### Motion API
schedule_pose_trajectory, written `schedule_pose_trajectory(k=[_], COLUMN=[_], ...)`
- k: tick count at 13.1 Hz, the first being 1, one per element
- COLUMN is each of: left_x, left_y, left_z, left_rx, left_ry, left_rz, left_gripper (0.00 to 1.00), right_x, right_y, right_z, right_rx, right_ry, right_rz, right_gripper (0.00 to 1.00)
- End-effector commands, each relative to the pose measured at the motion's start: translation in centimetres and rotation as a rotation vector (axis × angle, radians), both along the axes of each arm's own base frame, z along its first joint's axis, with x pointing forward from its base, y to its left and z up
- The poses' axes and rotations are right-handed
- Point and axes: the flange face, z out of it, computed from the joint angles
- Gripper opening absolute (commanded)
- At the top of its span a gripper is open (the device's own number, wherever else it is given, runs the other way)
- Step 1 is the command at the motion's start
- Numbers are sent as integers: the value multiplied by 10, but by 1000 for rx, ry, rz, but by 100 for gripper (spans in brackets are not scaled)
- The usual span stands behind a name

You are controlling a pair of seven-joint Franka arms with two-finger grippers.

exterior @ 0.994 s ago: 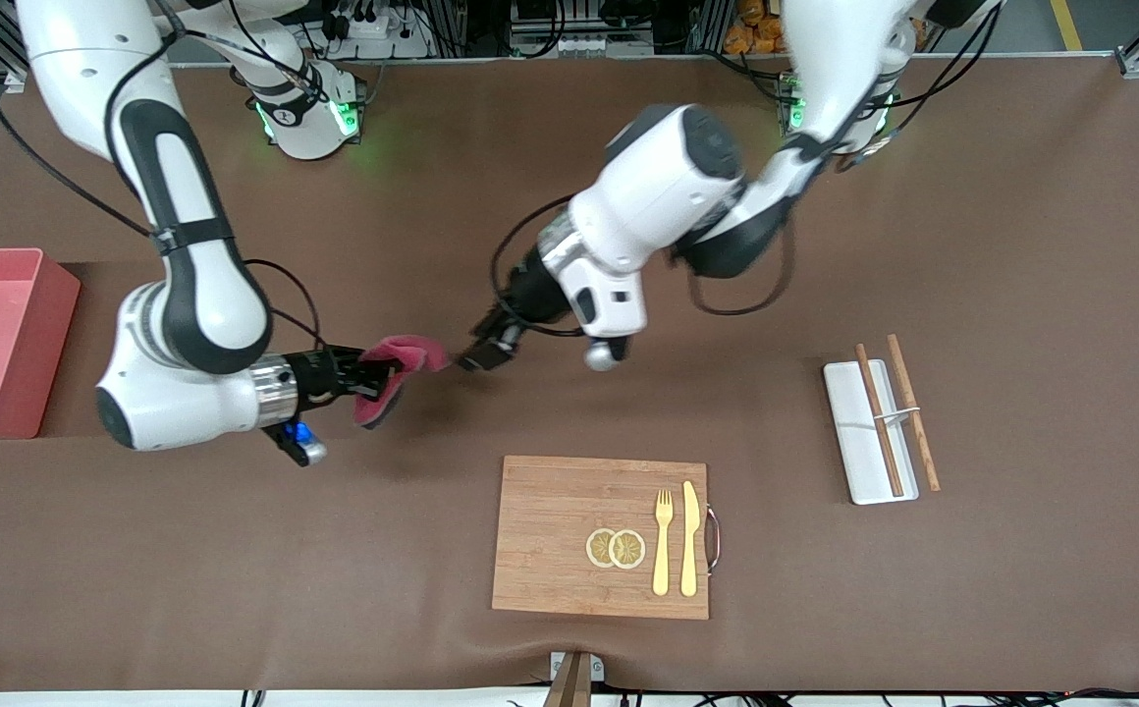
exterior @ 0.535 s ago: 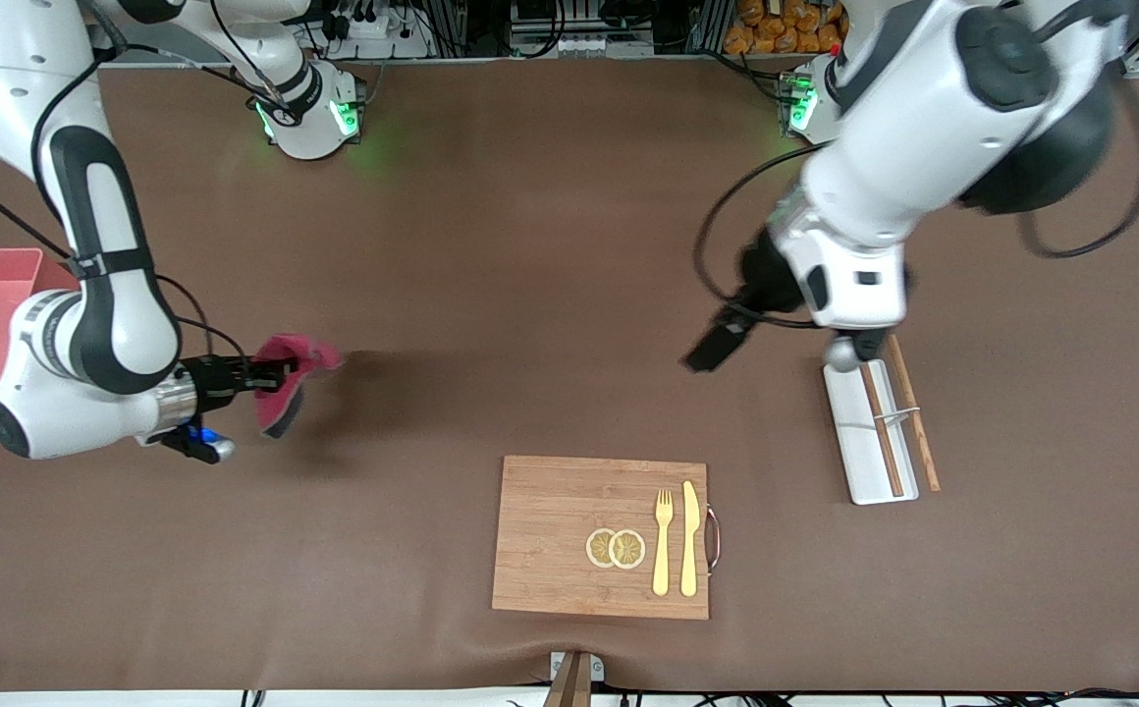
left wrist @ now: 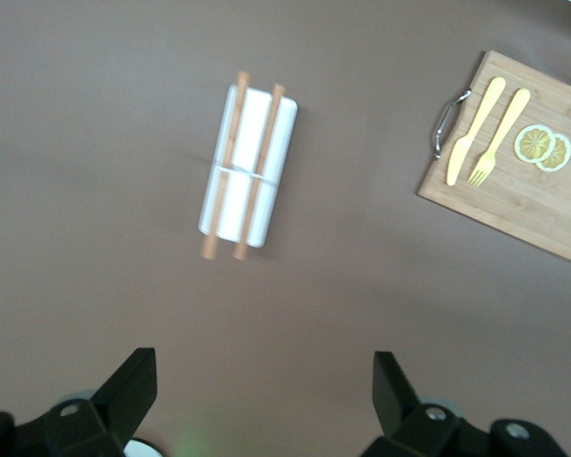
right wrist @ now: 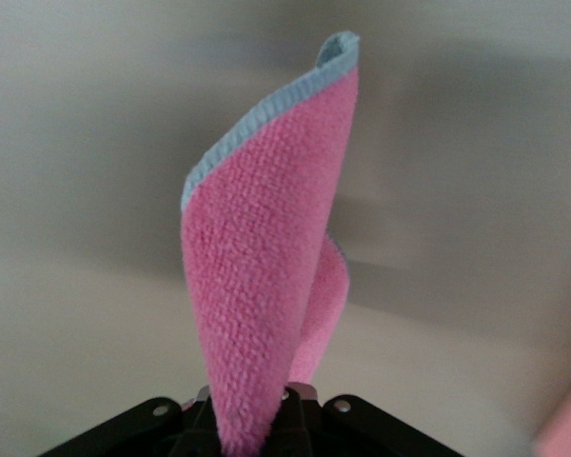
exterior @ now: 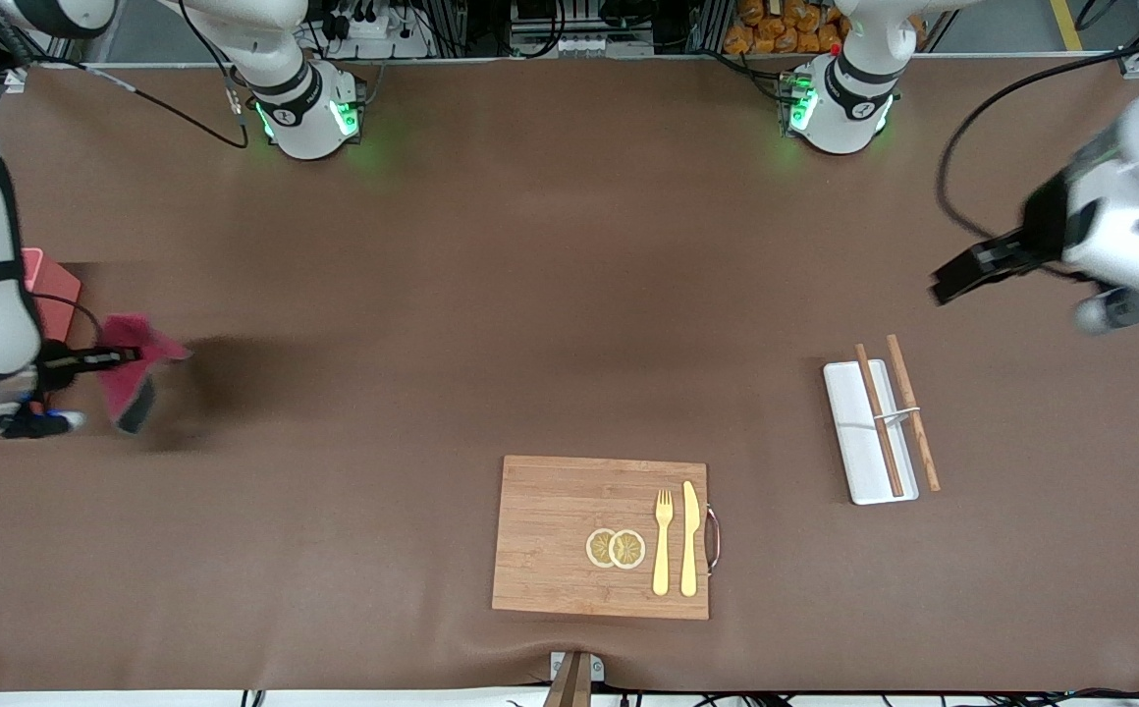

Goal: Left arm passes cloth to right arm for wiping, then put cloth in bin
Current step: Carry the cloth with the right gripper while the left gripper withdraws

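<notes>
The cloth (exterior: pixel 137 371), a magenta fuzzy towel, hangs from my right gripper (exterior: pixel 106 358), which is shut on it well above the table, right beside the pink bin (exterior: pixel 51 283) at the right arm's end. The right arm hides most of the bin. In the right wrist view the cloth (right wrist: pixel 266 276) stands folded out of the shut gripper (right wrist: pixel 252 419), and a blurred pink corner of the bin (right wrist: pixel 566 428) shows. My left gripper (exterior: pixel 962 275) is open and empty, up over the left arm's end of the table. Its fingers (left wrist: pixel 133 381) stand wide apart.
A wooden cutting board (exterior: pixel 550 535) with lemon slices (exterior: pixel 616 548), a fork (exterior: pixel 663 540) and a knife (exterior: pixel 689 538) lies near the front camera. A white tray (exterior: pixel 859 462) with chopsticks (exterior: pixel 879 417) lies toward the left arm's end; it also shows in the left wrist view (left wrist: pixel 249 162).
My right arm has carried the cloth across the table to beside the bin. My left arm, open and empty, has swung away to its own end of the table.
</notes>
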Motion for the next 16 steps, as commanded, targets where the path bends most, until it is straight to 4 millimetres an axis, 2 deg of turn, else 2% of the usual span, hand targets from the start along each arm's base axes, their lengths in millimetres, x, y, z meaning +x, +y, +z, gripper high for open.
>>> schedule_pose_trajectory(k=[1,2,3,4,5,6,8,9,10,11,13,14,16], left_x=[-19,-23,-26,-27,-27,-26,-26,-25,-25,-27,-28,-28,-29], left_y=[20,36,55,67,84,97,106,107,107,106,105,104,105], left_z=[6,8,9,10,9,9,10,10,10,12,13,15,18], left_rx=[49,58,61,60,59,52,52,52,53,53,53,55,56], left_ry=[-3,-2,1,4,9,7,5,3,2,-1,-1,-6,-12], left_rz=[-117,-153,-191,-224,-234,-241,-233,-232,-232,-233,-234,-236,-234], left_gripper=[100,100,100,100,100,100,100,100,100,100,100,100,100], right_x=[-14,-22,-23,-19,-10,3,32,42,51,57,61,62,58], right_y=[-65,-80,-80,-70,-49,-21,66,102,140,187,267,288,289], right_z=[30,33,32,29,24,20,10,11,11,12,26,43,80], right_rx=[-51,-49,-47,-38,-27,-23,84,127,163,214,286,290,288], right_ry=[-33,-36,-35,-26,-24,-24,-50,-65,-78,-82,-65,-61,-70], right_rz=[67,65,67,82,106,144,190,198,198,186,130,111,106], right_gripper=[0,0,0,0,0,0,0,0,0,0,0,0,0])
